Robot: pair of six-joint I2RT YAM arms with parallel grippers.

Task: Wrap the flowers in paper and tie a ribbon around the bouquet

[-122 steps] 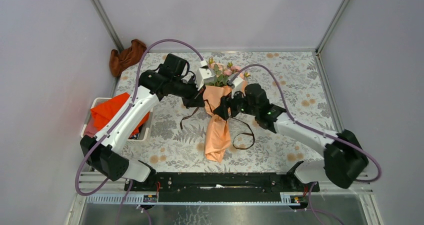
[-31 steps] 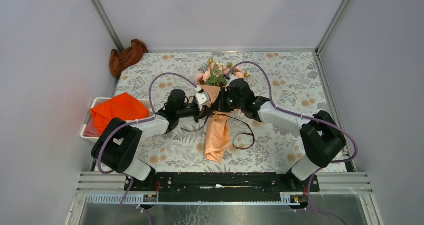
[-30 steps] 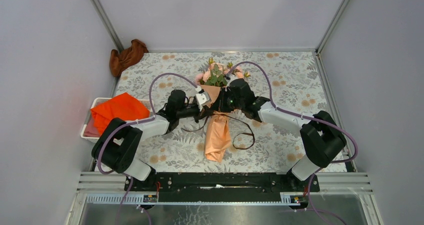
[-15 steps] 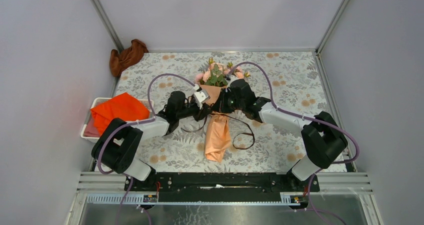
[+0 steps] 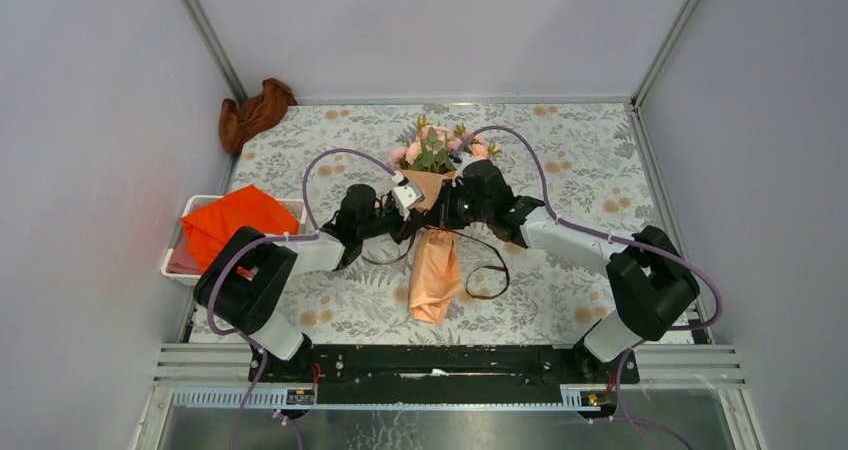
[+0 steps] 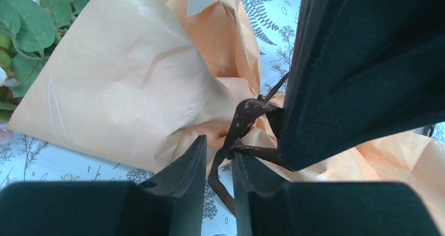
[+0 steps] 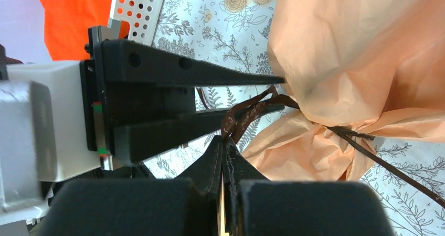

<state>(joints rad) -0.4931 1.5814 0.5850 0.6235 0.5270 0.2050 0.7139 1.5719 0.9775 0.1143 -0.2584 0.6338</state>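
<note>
Only pale, unreadable marks dot the ribbon (image 7: 251, 110).

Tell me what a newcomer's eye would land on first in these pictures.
The peach-paper bouquet lying at centre, pink blooms at its far end, draws the eye first. At its pinched waist both arms meet: the right jaws shut on the dark ribbon, the left jaws parted around it. A bright orange cloth glows in a white bin at far left.
</note>
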